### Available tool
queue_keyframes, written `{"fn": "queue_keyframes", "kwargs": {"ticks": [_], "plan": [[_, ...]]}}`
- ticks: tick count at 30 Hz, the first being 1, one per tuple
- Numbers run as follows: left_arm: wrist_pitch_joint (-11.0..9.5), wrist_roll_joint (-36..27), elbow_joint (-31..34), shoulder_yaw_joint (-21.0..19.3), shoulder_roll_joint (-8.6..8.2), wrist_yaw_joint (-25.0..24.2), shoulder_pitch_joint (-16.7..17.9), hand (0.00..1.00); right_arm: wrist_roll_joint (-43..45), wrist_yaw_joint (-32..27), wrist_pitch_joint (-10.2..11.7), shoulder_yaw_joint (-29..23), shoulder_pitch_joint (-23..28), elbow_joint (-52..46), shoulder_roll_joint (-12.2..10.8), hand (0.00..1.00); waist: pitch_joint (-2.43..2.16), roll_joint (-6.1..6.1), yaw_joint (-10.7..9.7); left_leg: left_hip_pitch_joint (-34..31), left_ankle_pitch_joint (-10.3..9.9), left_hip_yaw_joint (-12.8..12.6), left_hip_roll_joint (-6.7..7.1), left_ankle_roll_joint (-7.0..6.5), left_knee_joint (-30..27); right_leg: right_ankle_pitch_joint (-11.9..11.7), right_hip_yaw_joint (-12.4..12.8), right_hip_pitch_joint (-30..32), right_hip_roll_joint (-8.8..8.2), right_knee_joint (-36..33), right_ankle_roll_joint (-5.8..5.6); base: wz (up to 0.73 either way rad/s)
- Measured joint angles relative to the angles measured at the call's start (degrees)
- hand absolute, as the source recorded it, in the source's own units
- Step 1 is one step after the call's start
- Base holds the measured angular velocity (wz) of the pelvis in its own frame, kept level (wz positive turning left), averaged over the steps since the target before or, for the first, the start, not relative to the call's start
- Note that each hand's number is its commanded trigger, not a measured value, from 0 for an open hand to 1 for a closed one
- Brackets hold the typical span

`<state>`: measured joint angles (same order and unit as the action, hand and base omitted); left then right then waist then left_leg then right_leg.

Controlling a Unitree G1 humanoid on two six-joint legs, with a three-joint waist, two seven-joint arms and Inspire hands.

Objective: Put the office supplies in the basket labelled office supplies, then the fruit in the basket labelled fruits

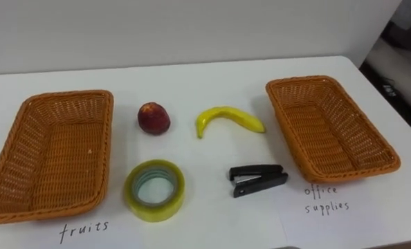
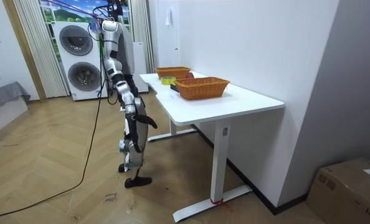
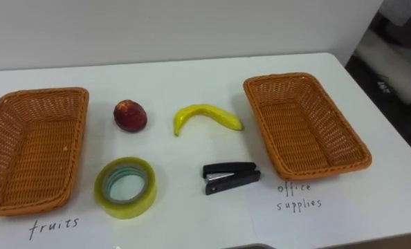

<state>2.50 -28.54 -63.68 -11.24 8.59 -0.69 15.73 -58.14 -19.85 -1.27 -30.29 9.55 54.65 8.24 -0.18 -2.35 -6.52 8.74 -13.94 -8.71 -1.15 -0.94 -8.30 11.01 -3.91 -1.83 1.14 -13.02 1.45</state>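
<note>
Left of the curved yellow banana (image 1: 227,119) lay a round red peach (image 1: 153,118), with a yellow tape roll (image 1: 155,190) and black stapler (image 1: 257,180) nearer the robot. A brown wicker left basket (image 1: 53,159) and right basket (image 1: 330,131) flanked it. The right hand (image 2: 144,120) hung low, open and empty.

white table (image 2: 235,102), wood floor (image 2: 54,186), stacked washers (image 2: 78,59).

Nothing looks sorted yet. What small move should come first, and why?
Probably reach for the red fruit to carry it into the fruits basket. That basket and the office supplies basket are both empty, and the fruit lies on the table right beside the fruits basket, clear of the banana and tape roll.
</note>
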Motion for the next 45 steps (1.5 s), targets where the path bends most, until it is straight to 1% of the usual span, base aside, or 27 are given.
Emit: {"fn": "queue_keyframes", "kwargs": {"ticks": [1,3,5,6,8,10,11,12,14,15,17,19,20,21,24,28,31,32,34,41,45], "plan": [[0.0,0.0,0.0,0.0,0.00,0.0,0.1,0.00,-0.3,-0.6,0.1,-0.6,-0.1,-0.2,0.2,0.00,0.00,0.00,0.0,0.0,0.0,0.0,0.00,0.00,0.0,0.0,0.1,0.0,0.01,-0.1,0.01,0.00],[0.0,0.0,0.1,-0.1,0.00,0.0,0.6,0.00,-1.0,-3.4,1.4,-1.1,-0.3,-1.3,1.2,0.00,-0.03,-0.18,0.0,-0.1,0.0,-0.2,0.08,0.00,-0.1,0.4,0.6,0.6,-0.04,-0.9,0.00,-0.05],[0.0,0.2,0.7,-0.2,-0.02,0.0,1.1,0.00,-1.0,-5.3,2.1,-1.6,-0.5,-2.5,1.6,0.00,0.00,-0.27,0.0,-0.3,0.0,-0.5,0.01,0.00,-0.2,0.4,0.8,0.8,-0.05,-0.9,0.02,-0.06],[-0.1,0.8,1.1,-0.7,-0.02,0.0,1.4,0.00,-1.0,-6.4,2.8,-2.2,-0.5,-3.5,1.6,0.00,0.00,-0.38,0.0,-0.2,0.0,-0.5,-0.02,0.00,-0.2,0.4,0.8,0.8,-0.04,-0.9,0.02,0.00],[-0.2,2.4,1.3,-1.1,-0.02,0.1,1.4,0.00,-0.1,-8.2,3.4,-2.5,-0.3,-5.3,1.6,0.00,0.04,-0.47,0.0,-0.3,0.0,-0.4,-0.04,0.01,-0.2,0.4,0.7,0.8,-0.11,-0.9,0.03,0.00],[-0.4,3.2,1.7,-1.1,-0.05,0.2,1.6,0.00,1.2,-10.5,3.8,-2.5,0.1,-8.1,1.6,0.00,-0.01,-0.57,0.0,-0.3,0.0,-0.3,-0.03,0.01,-0.2,0.4,0.7,0.8,-0.08,-0.9,0.04,0.00],[-0.5,3.3,2.5,-1.1,-0.09,0.1,1.8,0.00,2.2,-12.0,3.8,-2.5,0.7,-10.5,1.6,0.00,-0.02,-0.58,0.0,-0.3,0.0,-0.3,0.00,0.01,-0.2,0.4,0.7,0.8,-0.05,-0.9,0.04,0.00],[-0.5,3.6,3.5,-1.1,-0.11,0.2,2.1,0.00,2.8,-13.6,4.3,-2.6,0.8,-12.9,1.6,0.00,-0.09,-0.73,0.0,-0.3,0.0,-0.4,0.01,0.01,-0.2,0.4,0.7,0.8,-0.05,-0.8,0.03,0.00],[-0.7,4.5,4.7,-1.2,-0.10,0.2,2.3,0.00,4.2,-15.7,5.3,-2.5,0.9,-16.0,1.7,0.00,-0.08,-0.78,0.2,-0.2,0.0,-0.5,0.00,0.01,-0.2,0.4,0.8,0.7,0.00,-0.7,0.02,0.00],[-0.9,4.5,5.2,-1.2,-0.09,0.2,2.3,0.00,4.7,-17.1,5.6,-2.5,0.9,-18.3,1.7,0.00,0.04,-0.63,0.3,-0.2,0.0,-0.6,0.00,0.02,0.0,0.4,0.8,0.7,0.03,-0.7,0.02,0.00],[-1.1,4.5,5.2,-1.3,-0.08,0.1,2.1,0.00,5.6,-19.1,5.6,-2.5,0.8,-22.2,1.7,0.00,0.05,-0.65,0.4,-0.1,0.0,-0.7,0.01,0.01,0.0,0.4,0.6,0.8,0.07,-0.7,0.01,0.00],[-1.2,4.4,5.2,-1.3,-0.10,0.3,1.9,0.00,7.8,-20.9,5.6,-2.4,0.5,-24.7,2.3,0.00,0.06,-0.64,0.4,-0.1,0.0,-0.7,0.06,0.02,0.0,0.4,0.6,0.8,0.12,-0.7,-0.03,0.00],[-1.3,4.4,5.2,-1.2,-0.19,0.7,1.9,0.00,9.7,-22.1,5.6,-2.4,0.5,-26.0,3.1,0.00,0.05,-0.70,0.5,-0.1,0.0,-0.7,0.11,0.01,0.0,0.4,0.6,0.8,0.09,-0.7,-0.09,0.00],[-1.5,4.3,5.2,-0.8,-0.23,1.3,2.0,0.00,11.6,-23.8,5.7,-2.4,0.5,-28.0,3.3,0.00,0.01,-0.82,0.6,-0.2,0.0,-0.8,0.14,0.01,0.0,0.5,0.7,0.9,0.10,-0.8,-0.14,0.00],[-1.7,3.9,5.2,0.3,-0.20,2.4,2.4,0.00,15.0,-27.0,6.2,-2.0,0.7,-33.3,3.3,0.00,-0.07,-1.02,0.5,-0.5,0.0,-0.7,0.17,0.01,0.0,0.5,0.8,1.3,0.10,-0.9,-0.17,0.00],[-1.8,4.3,5.2,0.3,-0.19,2.3,2.4,0.00,19.8,-28.7,6.5,-2.0,0.7,-37.2,3.3,0.00,-0.08,-1.55,0.5,-0.9,0.1,-0.8,0.21,-0.04,-0.4,0.5,0.9,1.9,0.06,-1.1,-0.16,0.00],[-2.3,4.3,5.1,0.3,-0.22,2.2,2.4,0.00,22.5,-29.6,6.7,-2.0,0.7,-39.5,3.3,0.00,-0.06,-1.88,0.7,-0.8,0.1,-1.1,0.18,-0.03,-0.4,0.5,1.7,1.9,0.23,-1.0,-0.18,-0.07],[-2.8,4.3,4.5,0.3,-0.19,2.2,2.3,0.00,22.7,-30.0,6.7,-2.0,0.7,-41.3,3.3,0.00,-0.04,-1.87,0.8,-0.9,0.1,-1.5,0.14,-0.03,-0.4,0.5,2.1,1.8,0.34,-0.9,-0.20,-0.14],[-2.9,4.5,3.9,0.3,0.00,2.3,2.3,0.00,23.0,-30.1,6.8,-1.9,0.7,-44.1,3.3,0.00,-0.04,-1.91,0.7,-0.7,0.1,-1.8,0.11,-0.03,-0.4,0.5,2.1,1.6,0.42,-0.8,-0.22,-0.09],[-3.0,4.4,3.7,0.3,-0.19,1.7,2.3,0.00,33.0,-29.7,7.0,-1.5,0.7,-51.6,3.3,0.00,-0.01,-2.05,0.7,-1.2,0.1,-1.8,0.03,-0.03,-0.4,0.0,1.9,2.0,0.40,-0.5,-0.24,0.00],[-3.0,4.4,2.6,0.3,-0.21,1.7,2.0,0.00,34.0,-29.3,7.0,-0.5,0.7,-56.1,3.3,0.00,0.01,-1.97,0.7,-1.1,0.1,-1.8,-0.09,-0.03,-0.4,-0.1,1.5,1.9,0.40,-0.5,-0.10,0.00]]}}
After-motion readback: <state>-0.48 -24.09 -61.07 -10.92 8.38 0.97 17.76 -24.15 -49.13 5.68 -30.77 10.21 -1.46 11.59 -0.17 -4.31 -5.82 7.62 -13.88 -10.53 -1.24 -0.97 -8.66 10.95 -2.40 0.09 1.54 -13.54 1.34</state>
